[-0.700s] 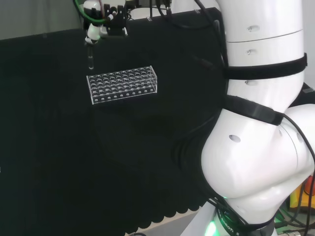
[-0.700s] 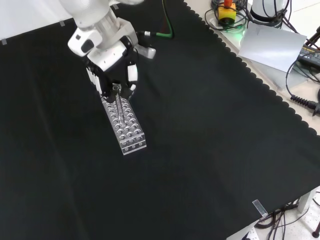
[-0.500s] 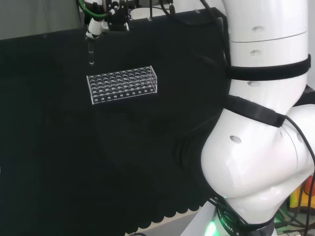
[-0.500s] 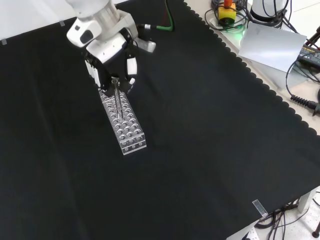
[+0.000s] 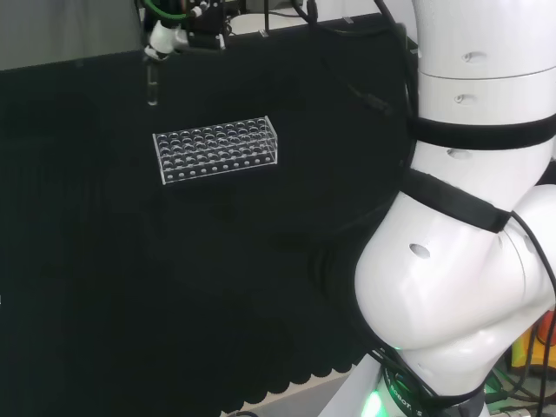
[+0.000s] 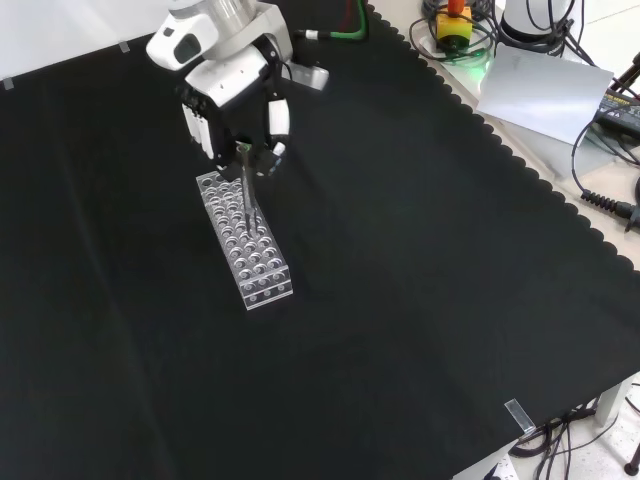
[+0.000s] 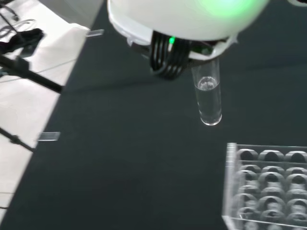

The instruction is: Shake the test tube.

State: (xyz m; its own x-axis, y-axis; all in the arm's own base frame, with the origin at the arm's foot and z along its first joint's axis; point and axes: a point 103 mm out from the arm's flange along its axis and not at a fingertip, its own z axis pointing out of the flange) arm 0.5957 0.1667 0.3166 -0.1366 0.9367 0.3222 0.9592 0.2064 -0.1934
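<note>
Since the earlier frames the test tube (image 5: pixel 153 87) has been lifted higher, pinched by the hand (image 6: pixel 236 105) at the head view's upper left, above the clear rack (image 5: pixel 216 149). Its contents cannot be made out. Bare black cloth (image 6: pixel 420 300) surrounds the rack.

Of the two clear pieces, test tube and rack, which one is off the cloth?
The test tube, pinched upright in the robot hand above the cloth. The rack rests flat on the cloth, its visible holes empty.
</note>
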